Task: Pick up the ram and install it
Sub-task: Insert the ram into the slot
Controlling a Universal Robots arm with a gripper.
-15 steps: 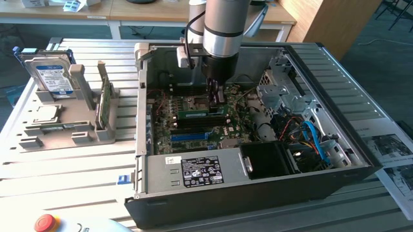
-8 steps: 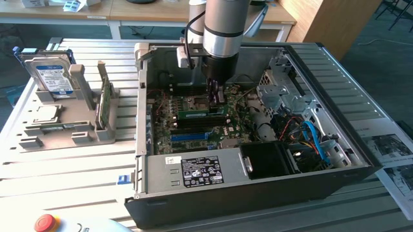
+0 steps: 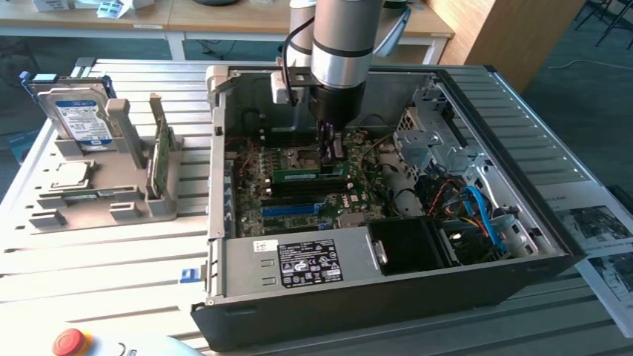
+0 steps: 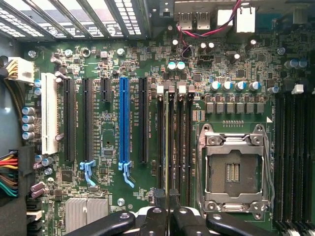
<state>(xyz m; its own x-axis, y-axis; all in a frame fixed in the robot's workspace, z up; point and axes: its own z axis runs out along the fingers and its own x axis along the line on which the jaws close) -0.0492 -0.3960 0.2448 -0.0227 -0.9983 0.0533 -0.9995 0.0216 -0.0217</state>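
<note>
The ram (image 3: pixel 296 176) is a narrow green stick standing in a memory slot of the motherboard inside the open computer case (image 3: pixel 376 308). My gripper (image 3: pixel 330 156) reaches straight down over the end of the stick nearest the exterior view's right. In the wrist view the ram (image 4: pixel 167 142) shows edge-on as a thin pale line in one of the black slots beside the CPU socket (image 4: pixel 234 169). The gripper (image 4: pixel 167 196) is shut on that end of it, with the black fingers (image 4: pixel 158 216) close on either side.
A grey holder (image 3: pixel 99 200) at the exterior view's left carries a second green stick (image 3: pixel 161 152), a hard drive (image 3: pixel 79 115) and a CPU chip (image 3: pixel 70 174). The power supply (image 3: pixel 296 263), drive cage (image 3: pixel 435 141) and cables (image 3: pixel 479 211) crowd the case. A red stop button (image 3: pixel 70 341) sits near the front.
</note>
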